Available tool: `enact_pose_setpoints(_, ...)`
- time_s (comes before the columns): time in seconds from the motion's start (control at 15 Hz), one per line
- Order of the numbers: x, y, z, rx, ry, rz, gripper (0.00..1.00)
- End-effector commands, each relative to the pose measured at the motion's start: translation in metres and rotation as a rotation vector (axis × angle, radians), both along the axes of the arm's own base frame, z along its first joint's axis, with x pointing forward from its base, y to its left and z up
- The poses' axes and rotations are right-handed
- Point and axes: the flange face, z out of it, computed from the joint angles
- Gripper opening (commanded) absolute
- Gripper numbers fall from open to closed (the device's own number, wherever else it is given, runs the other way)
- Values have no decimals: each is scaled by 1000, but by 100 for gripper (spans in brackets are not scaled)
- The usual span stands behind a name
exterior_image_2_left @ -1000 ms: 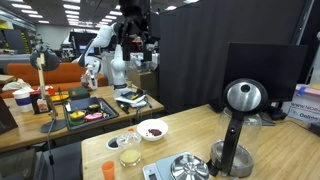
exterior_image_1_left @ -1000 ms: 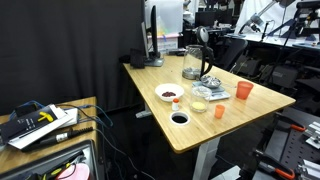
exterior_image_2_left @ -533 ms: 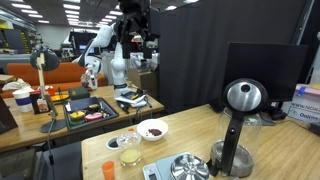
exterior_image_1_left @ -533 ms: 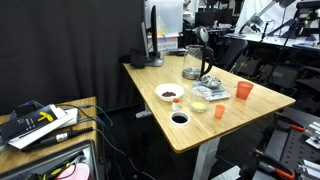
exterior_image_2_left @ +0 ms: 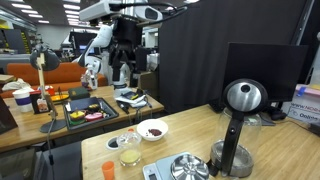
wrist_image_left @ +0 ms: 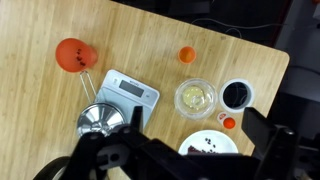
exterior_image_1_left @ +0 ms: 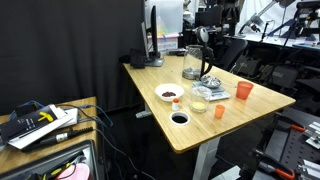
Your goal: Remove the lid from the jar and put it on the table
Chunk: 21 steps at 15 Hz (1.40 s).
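The jar [wrist_image_left: 181, 98] stands on the light-wood table [wrist_image_left: 130, 35], seen from above in the wrist view. Its pale lid [wrist_image_left: 197, 97] seems to sit on top. The jar also shows in both exterior views [exterior_image_1_left: 200, 103] [exterior_image_2_left: 129, 150], where I cannot tell the lid apart from it. My gripper [wrist_image_left: 175, 160] is open and empty, its two dark fingers framing the lower part of the wrist view. In an exterior view the gripper [exterior_image_2_left: 127, 68] hangs high above the table, far from the jar.
Around the jar are a white bowl with red bits [wrist_image_left: 210, 146], a white-rimmed hole in the table, orange cups [wrist_image_left: 72, 54] [wrist_image_left: 187, 54], a scale [wrist_image_left: 128, 92] and a metal bowl [wrist_image_left: 100, 119]. A glass pitcher [exterior_image_1_left: 194, 62] stands further back. A black stand [exterior_image_2_left: 238, 125] is at the table's edge.
In an exterior view the arm has swung down and forward, so the gripper now hangs lower and in fuller view. The things on the table have not moved.
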Motion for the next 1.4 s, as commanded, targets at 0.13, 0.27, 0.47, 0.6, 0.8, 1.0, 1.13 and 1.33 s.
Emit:
enact_pose_setpoints(0.13,-7,17,-41,13,110,60,100)
enact_pose_setpoints(0.27,-5,17,-43,7,99,39,100)
enact_pose_setpoints(0.47,-5,18,-44,8,103,43,100)
enact_pose_setpoints(0.6,-5,18,-44,8,103,43,100)
enact_pose_setpoints(0.8,0,21,-56,6,85,19,100)
enact_pose_setpoints(1.0,7,30,-94,-11,97,-74,100)
enact_pose_setpoints(1.13,12,37,-121,-20,116,-131,100)
enact_pose_setpoints(1.33,20,44,-154,-28,150,-203,100)
